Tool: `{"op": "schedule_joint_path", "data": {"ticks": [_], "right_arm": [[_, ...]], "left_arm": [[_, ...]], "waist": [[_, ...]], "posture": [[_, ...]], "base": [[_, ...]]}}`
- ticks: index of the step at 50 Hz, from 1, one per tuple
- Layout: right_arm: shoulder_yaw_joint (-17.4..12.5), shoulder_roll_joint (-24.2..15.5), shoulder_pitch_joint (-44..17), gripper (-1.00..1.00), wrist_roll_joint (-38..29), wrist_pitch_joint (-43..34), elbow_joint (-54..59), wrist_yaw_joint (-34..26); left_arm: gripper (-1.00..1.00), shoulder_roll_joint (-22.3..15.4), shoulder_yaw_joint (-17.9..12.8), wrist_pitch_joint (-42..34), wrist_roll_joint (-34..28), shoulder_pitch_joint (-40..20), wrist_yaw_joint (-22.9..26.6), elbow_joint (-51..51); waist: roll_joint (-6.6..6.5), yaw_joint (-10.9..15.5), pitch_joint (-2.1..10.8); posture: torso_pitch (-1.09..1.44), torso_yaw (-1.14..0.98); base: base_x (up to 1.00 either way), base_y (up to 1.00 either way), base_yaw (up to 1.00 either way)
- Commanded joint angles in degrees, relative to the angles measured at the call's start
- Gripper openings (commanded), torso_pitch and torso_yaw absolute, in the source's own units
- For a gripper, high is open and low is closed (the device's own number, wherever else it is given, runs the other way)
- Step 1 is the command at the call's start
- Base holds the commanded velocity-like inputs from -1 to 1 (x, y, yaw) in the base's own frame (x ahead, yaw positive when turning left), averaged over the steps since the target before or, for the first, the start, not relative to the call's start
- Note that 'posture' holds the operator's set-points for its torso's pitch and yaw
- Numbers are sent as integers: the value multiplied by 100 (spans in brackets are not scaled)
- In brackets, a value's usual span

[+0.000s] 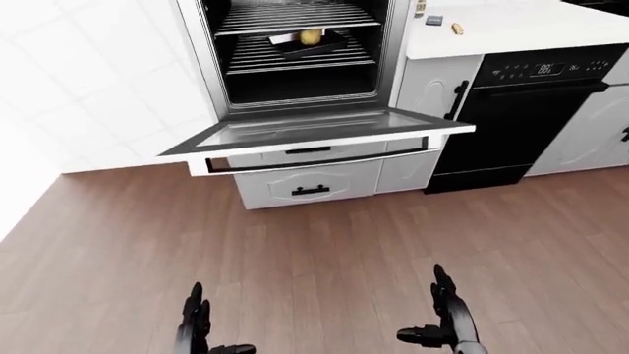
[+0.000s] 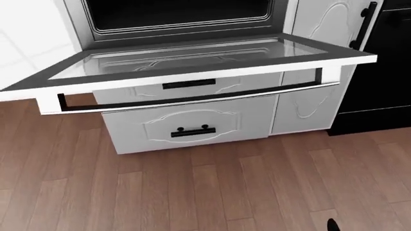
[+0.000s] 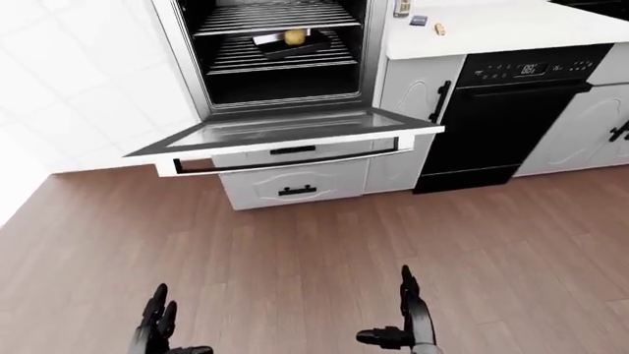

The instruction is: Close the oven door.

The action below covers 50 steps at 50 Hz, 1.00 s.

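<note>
The oven (image 1: 295,51) stands open at the top of the left-eye view, its racks showing. A dark tray with a yellowish food item (image 1: 310,37) sits on a rack. The oven door (image 1: 315,133) hangs flat and horizontal, its handle bar (image 1: 315,161) along the near edge; the head view shows it close up (image 2: 192,65). My left hand (image 1: 195,328) and right hand (image 1: 442,317) are low in the view, far below the door, fingers spread and empty.
Two white drawers (image 2: 192,125) with black handles sit under the door. A black dishwasher (image 1: 521,110) stands to the right, under a white counter (image 1: 521,26) with small items. White wall on the left. Wooden floor (image 1: 324,251) lies between me and the oven.
</note>
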State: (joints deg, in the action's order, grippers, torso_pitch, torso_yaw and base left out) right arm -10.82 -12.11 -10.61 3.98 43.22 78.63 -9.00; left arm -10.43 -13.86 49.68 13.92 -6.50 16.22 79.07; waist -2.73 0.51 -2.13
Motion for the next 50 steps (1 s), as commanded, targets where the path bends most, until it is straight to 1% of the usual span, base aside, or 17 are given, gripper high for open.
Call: {"op": "schedule_joint_path", "data": {"ticks": [1, 6, 10, 11, 13, 18, 21, 23, 24, 27, 34, 36, 38, 39, 43, 46, 50], "right_arm": [[-92, -160, -93, 100, 102, 168, -156, 60], [-102, -154, -117, 100, 158, 128, -168, 25], [-99, -156, -116, 100, 174, 122, -164, 4], [-99, -157, -116, 100, 175, 121, -163, 4], [-93, -155, -116, 100, 174, 119, -164, 2], [-89, -153, -104, 100, 171, 128, -158, 3], [-89, -153, -104, 100, 172, 127, -158, 3], [-90, -153, -98, 100, 172, 131, -155, 0], [-92, -154, -97, 100, 174, 131, -154, -2], [-90, -154, -102, 100, 171, 129, -155, 0], [-92, -147, -92, 100, 171, 132, -150, -4], [-94, -149, -98, 100, 172, 125, -152, -7], [-94, -148, -106, 100, 176, 119, -156, -10], [-94, -148, -107, 100, 176, 121, -157, -9], [-93, -152, -116, 100, 183, 114, -164, -17], [-94, -153, -116, 100, 190, 109, -166, -25], [-95, -159, -128, 100, 201, 95, -170, -33]], "left_arm": [[100, 4, 29, 159, -24, -94, 47, -132], [100, 2, 37, 148, -4, -103, 54, -146], [100, -18, 29, 131, 7, -117, 78, -128], [100, -23, 24, 129, 11, -117, 85, -127], [100, -18, 23, 137, 11, -109, 84, -128], [100, -4, 36, 153, 1, -89, 63, -136], [100, -1, 43, 155, -2, -85, 59, -136], [100, -3, 42, 152, -1, -84, 58, -135], [100, -6, 39, 147, 4, -89, 60, -136], [100, -4, 40, 146, 4, -92, 54, -137], [100, -36, 7, 118, 7, -126, 88, -105], [100, -30, 3, 119, 1, -128, 82, -111], [100, -9, 16, 137, -16, -111, 60, -119], [100, -6, 19, 139, -18, -106, 58, -123], [100, 5, 30, 144, -14, -98, 45, -138], [100, 4, 35, 141, -8, -100, 48, -142], [100, -22, 19, 116, 17, -121, 78, -131]], "waist": [[81, -37, 60], [402, -53, 13], [833, -64, 89], [577, -134, 79], [674, -131, 89], [463, -139, 65], [145, -152, 47], [-271, -132, 161], [-148, -104, 162], [-25, -37, 61], [370, -47, 47], [532, -39, 55], [817, -43, 95], [633, -77, 64], [627, -136, 123], [487, -133, 72], [51, -145, 74]], "posture": [[0, 0], [0, 0], [0, 0], [0, 0], [0, 0], [0, 0], [0, 0], [0, 0], [0, 0], [0, 0], [0, 0], [0, 0], [0, 0], [0, 0], [0, 0], [0, 0], [0, 0]], "base": [[10, 27, 0], [11, 28, 0], [9, 28, 0], [9, 27, 0], [9, 28, 0], [10, 28, 0], [10, 28, 0], [10, 29, 0], [9, 29, 0], [10, 29, 0], [10, 29, 0], [9, 29, 0], [11, 29, 0], [9, 30, 0], [10, 29, 0], [10, 29, 0], [10, 29, 0]]}}
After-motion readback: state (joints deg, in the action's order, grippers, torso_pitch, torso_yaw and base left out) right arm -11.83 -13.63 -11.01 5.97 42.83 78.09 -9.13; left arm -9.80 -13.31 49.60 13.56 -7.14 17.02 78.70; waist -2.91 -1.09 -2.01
